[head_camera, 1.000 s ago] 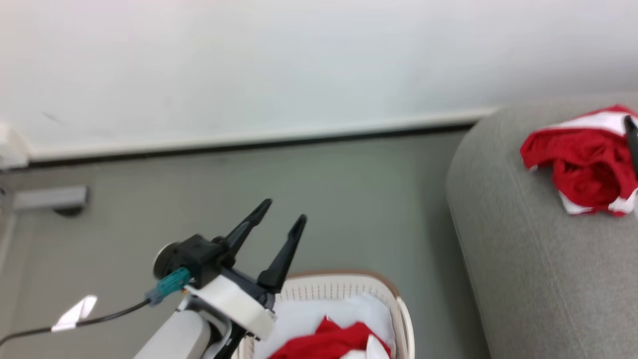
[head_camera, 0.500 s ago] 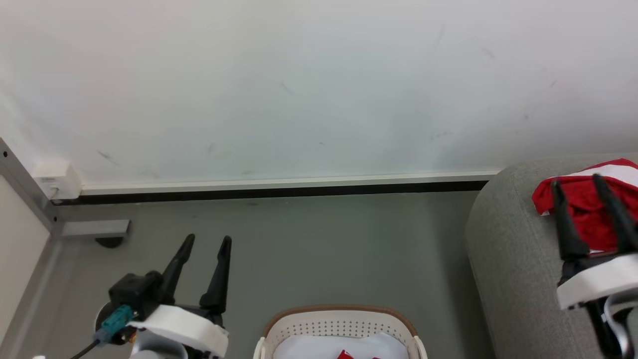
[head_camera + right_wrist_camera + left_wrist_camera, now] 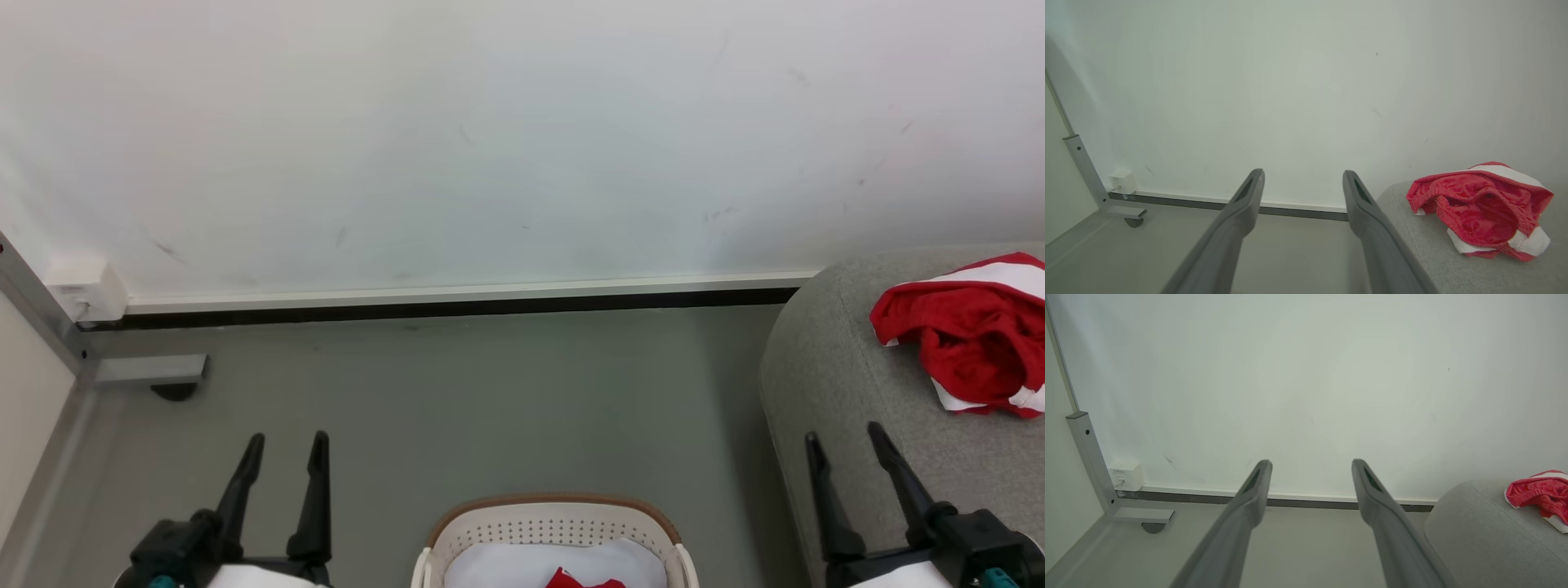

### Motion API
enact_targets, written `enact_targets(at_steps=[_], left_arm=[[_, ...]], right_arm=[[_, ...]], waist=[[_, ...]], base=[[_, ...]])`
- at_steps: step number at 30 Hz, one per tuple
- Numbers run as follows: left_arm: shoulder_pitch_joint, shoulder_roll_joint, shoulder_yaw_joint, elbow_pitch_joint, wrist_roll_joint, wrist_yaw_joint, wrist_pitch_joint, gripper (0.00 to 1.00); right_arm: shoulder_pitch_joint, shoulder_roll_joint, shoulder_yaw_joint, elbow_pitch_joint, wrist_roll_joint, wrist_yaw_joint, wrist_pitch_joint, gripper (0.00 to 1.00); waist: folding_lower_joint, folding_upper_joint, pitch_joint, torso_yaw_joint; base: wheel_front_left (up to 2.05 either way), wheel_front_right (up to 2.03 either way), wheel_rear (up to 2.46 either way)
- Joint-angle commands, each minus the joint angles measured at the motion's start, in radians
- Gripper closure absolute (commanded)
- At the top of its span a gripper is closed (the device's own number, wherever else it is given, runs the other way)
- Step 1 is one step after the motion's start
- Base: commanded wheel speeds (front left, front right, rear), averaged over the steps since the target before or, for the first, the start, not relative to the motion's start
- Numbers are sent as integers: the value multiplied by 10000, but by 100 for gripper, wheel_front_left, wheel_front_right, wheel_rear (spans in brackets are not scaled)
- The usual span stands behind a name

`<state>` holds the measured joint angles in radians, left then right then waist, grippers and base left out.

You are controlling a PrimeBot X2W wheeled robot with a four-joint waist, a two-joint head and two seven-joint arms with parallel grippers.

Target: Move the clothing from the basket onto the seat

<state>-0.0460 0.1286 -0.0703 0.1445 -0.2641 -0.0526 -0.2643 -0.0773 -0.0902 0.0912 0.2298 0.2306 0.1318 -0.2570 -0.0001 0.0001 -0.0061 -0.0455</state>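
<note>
One red garment with white bands lies crumpled on top of the seat, at the far right of the scene, close to the wall. A second small bit of red fabric shows inside the basket, at the near edge of the head view. It lies on a plain white cloth. The basket stands on the grey floor, left of the seat and apart from it.

The left claw is at the near left, over the floor and left of the basket. Its two dark fingers stand apart with a clear gap between them, and they hold nothing. The right claw is at the near right, over the seat's near left part, nearer than the red garment and not touching it. Its fingers are also spread and empty. Both claws point toward the wall.

A white baseboard with a dark strip under it runs along the bottom of the wall. At the far left, a grey metal foot lies on the floor, and a small white box sits low on the wall.
</note>
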Motion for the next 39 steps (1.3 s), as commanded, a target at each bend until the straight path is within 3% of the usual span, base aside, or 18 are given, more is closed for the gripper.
enact_targets(at_steps=[1,12,39], left_arm=[[239,-135,188,-20,227,-107,0,0],[122,-656,591,153,855,-590,0,0],[-16,-765,599,393,936,-780,0,0]], right_arm=[[75,95,160,-157,-236,-22,-70,0],[115,321,84,-523,-388,-23,-78,0],[-59,411,98,-275,-339,-22,-80,0]], waist=[[1,-1,35,-18],[1,-1,45,-56],[1,-1,74,-172]], base=[[0,0,0],[0,0,0],[0,0,0]])
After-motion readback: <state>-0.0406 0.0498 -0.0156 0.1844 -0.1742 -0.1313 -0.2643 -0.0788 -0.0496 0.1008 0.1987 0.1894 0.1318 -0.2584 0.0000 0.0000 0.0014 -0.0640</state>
